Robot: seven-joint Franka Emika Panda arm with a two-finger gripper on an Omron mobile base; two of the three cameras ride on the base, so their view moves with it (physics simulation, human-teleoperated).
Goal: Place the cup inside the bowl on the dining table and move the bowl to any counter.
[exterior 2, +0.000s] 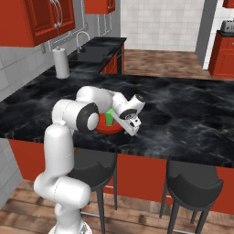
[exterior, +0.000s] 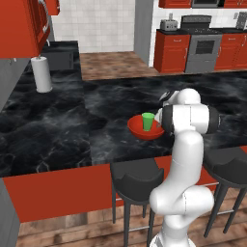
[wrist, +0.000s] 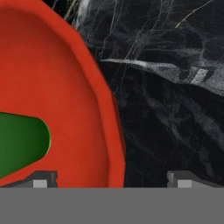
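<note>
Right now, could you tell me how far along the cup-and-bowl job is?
Done: the cup stands inside the bowl on the dining table. In hand: the open hand straddles the bowl's rim in the hand view, one finger inside and one outside, not yet closed. Left: gripping the bowl and carrying it to a counter.

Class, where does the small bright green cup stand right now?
The small bright green cup stands upright inside the wide red bowl near the front edge of the black marble dining table, just left of the white arm in the left base view.
</note>
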